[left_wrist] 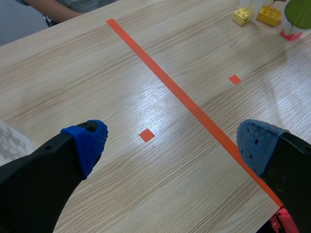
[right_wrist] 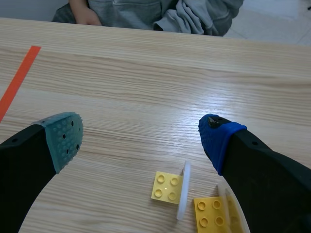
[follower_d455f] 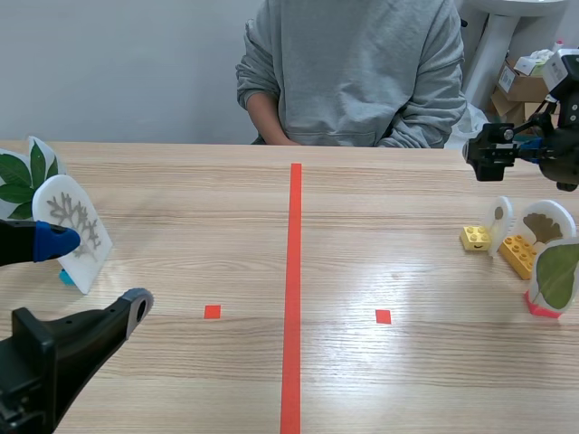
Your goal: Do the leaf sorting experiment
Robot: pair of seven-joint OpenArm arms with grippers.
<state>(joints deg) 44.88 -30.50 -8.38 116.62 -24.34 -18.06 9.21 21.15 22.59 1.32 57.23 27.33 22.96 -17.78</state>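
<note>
Left end effector (left_wrist: 170, 141), released, hangs near a leaf card (follower_d455f: 77, 226); right end effector (right_wrist: 141, 136), released, hovers above yellow bricks (right_wrist: 165, 187).

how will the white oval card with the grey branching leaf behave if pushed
The white oval card looks thin and flat, so probably stiff and light. It stands on a small blue base, so a high push would likely tip it.

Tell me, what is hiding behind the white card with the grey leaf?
Behind the grey leaf card stands another white card with green leaves. Its lower part is covered, so I cannot see what it stands on.
</note>
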